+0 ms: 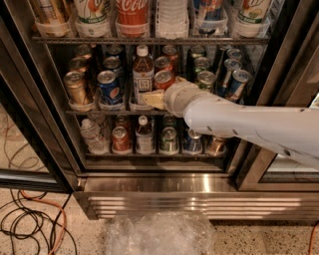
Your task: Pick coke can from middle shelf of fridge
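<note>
The fridge [164,191] stands open in the camera view. On its middle shelf [84,112] a lane of red coke cans runs back, with the front coke can [163,79] just right of a white-capped tea bottle [143,74]. My white arm reaches in from the right. My gripper [151,98], pale yellow, sits at the shelf's front edge, just below and in front of that front coke can and partly over the tea bottle's base. The can's lower part is hidden behind my wrist.
A blue Pepsi can [108,85] and gold cans [76,87] stand left of the tea bottle, green cans [204,79] to the right. Drinks stand in the rack above; a water bottle [90,134] and cans fill the rack below. Cables [30,224] and crumpled plastic [159,231] lie on the floor.
</note>
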`<state>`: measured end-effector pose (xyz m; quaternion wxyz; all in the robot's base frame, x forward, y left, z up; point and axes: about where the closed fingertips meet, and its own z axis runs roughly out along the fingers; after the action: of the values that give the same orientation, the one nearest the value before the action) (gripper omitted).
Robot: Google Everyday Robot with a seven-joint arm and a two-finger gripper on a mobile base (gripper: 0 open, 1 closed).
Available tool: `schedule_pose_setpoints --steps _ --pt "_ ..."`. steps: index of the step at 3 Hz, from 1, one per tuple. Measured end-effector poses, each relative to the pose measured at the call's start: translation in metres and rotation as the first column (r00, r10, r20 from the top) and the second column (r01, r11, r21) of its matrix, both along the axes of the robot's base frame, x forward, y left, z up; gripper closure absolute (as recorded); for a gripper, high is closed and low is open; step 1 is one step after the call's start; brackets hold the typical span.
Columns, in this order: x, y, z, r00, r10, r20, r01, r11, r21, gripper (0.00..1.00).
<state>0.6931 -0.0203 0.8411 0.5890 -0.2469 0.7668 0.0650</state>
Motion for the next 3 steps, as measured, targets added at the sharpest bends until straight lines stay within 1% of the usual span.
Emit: schedule_pose_setpoints --steps 1,2,3 --pt "-0.004 -0.002 0.000 1.0000 0.000 0.000 0.000 1.000 -0.001 0.94" --pt "-0.005 -0.002 0.000 1.0000 0.000 0.000 0.000 1.000 -0.001 1.00" --pt "-0.002 -0.020 -0.009 0.9997 0.013 -0.022 -0.015 0.997 -0.075 1.00"
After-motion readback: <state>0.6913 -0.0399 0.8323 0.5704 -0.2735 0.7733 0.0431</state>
